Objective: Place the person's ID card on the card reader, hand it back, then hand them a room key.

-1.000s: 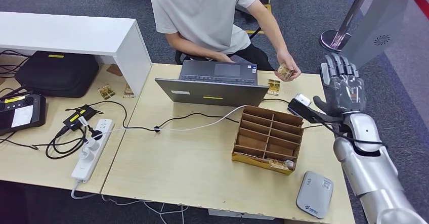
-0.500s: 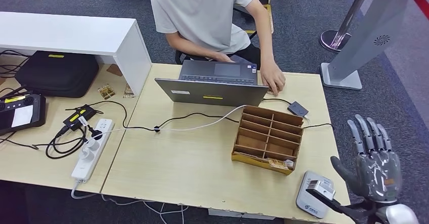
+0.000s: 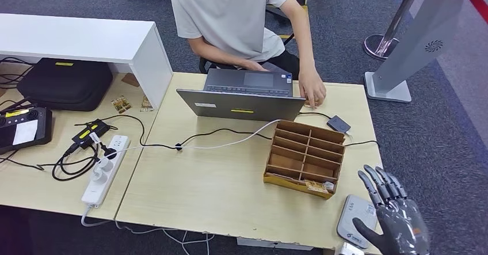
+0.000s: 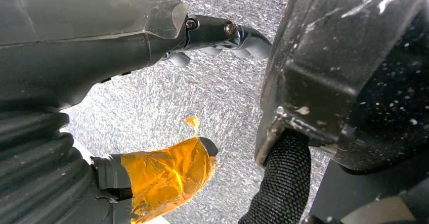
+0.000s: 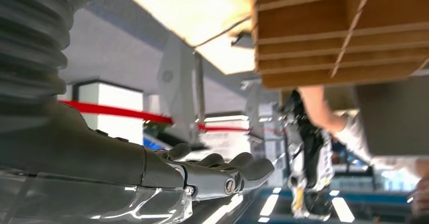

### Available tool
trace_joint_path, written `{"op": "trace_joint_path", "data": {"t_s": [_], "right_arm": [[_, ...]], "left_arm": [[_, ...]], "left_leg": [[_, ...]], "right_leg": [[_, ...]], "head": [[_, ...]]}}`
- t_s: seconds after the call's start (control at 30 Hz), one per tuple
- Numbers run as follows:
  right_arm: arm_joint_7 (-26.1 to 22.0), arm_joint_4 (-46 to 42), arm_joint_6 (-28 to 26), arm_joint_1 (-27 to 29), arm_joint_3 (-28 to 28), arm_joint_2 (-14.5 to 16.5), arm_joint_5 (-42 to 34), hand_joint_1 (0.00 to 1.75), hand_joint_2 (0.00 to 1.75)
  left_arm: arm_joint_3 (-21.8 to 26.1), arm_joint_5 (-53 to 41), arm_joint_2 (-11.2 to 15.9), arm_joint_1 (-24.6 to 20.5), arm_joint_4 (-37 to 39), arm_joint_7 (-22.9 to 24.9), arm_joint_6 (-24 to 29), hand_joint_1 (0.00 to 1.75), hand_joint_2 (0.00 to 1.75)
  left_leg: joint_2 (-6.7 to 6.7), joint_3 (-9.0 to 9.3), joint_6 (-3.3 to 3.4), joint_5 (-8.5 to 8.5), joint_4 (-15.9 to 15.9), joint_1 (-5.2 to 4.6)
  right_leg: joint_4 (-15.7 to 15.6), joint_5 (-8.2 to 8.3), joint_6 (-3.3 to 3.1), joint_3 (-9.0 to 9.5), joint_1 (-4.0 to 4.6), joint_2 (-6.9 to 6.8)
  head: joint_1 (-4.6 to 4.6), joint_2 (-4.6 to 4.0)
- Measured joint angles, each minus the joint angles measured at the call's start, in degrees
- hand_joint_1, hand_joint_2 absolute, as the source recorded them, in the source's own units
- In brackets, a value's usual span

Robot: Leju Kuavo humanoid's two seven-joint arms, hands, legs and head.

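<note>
My right hand [image 3: 394,220] hangs low at the table's front right corner, fingers straight and apart, holding nothing; its thumb side lies just beside the grey card reader [image 3: 355,214]. In the right wrist view its fingers [image 5: 222,176] stretch out bare below the wooden compartment box [image 5: 329,32]. That box [image 3: 305,157] stands mid-right on the table, with a patterned card [image 3: 315,186] in its front row. The person's hand [image 3: 311,89] rests on the table by the laptop's right end, covering whatever lies under it. My left hand [image 4: 126,47] hangs with fingers extended, holding nothing.
An open laptop [image 3: 244,96] faces the person. A small black pad [image 3: 338,124] on a cable lies behind the box. Cables and a power strip [image 3: 103,168] run across the left side. A sign stand [image 3: 403,53] rises right of the table [image 3: 201,191].
My right hand has dropped from beside the table's far right edge to its front right corner. The person's hand, holding a card before, has come down onto the table beside the laptop.
</note>
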Motion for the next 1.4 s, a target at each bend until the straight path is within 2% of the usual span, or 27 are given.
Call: {"op": "trace_joint_path", "data": {"t_s": [0.3,0.47,0.63,0.83,1.07,1.4], "right_arm": [[1.4,3.6,0.1,-4.3,9.0,-0.4,1.0,0.00,1.75],[2.3,6.9,-2.0,-7.1,12.9,1.4,1.8,0.00,1.75],[2.8,11.2,-6.7,-10.0,15.7,4.6,4.5,0.00,1.75],[3.0,16.2,-10.3,-12.9,17.1,8.6,5.4,0.00,1.75],[2.5,20.3,-11.4,-15.1,17.3,12.2,4.6,0.00,1.75],[2.9,25.7,-12.8,-17.5,17.2,15.3,5.6,0.00,1.75]], "left_arm": [[0.0,-0.7,0.1,-0.1,0.0,0.1,-0.8,0.00,1.75],[0.0,-1.0,0.2,-0.2,0.0,0.2,-0.8,0.00,1.75],[0.0,-1.7,0.2,-0.4,0.0,0.3,-1.0,0.00,1.75],[0.0,-2.2,0.2,-0.7,-0.1,0.9,-1.4,0.00,1.75],[0.0,-2.8,0.2,-0.8,-0.3,1.2,-1.4,0.00,1.75],[0.0,-3.4,0.3,-0.8,-0.5,1.2,-1.4,0.00,1.75]], "left_leg": [[0.05,0.04,-0.02,0.01,0.0,0.02],[0.05,0.05,-0.02,0.02,0.0,0.02],[0.05,0.06,-0.02,0.03,0.0,0.03],[0.05,0.06,-0.02,0.04,0.0,0.03],[0.05,0.05,-0.02,0.04,0.0,0.02],[0.04,0.05,-0.02,0.04,0.0,0.02]], "right_leg": [[0.0,0.01,-0.02,0.00,0.02,0.07],[0.0,0.01,-0.02,0.00,0.02,0.08],[0.0,0.01,-0.02,0.01,0.02,0.08],[0.0,0.02,-0.03,0.01,0.02,0.08],[0.0,0.02,-0.03,0.01,0.02,0.07],[0.1,0.02,-0.03,0.01,0.02,0.07]], "head": [[-0.01,-0.01],[-0.01,-0.01],[-0.01,-0.01],[0.00,0.00],[-0.01,0.00],[0.00,-0.01]]}}
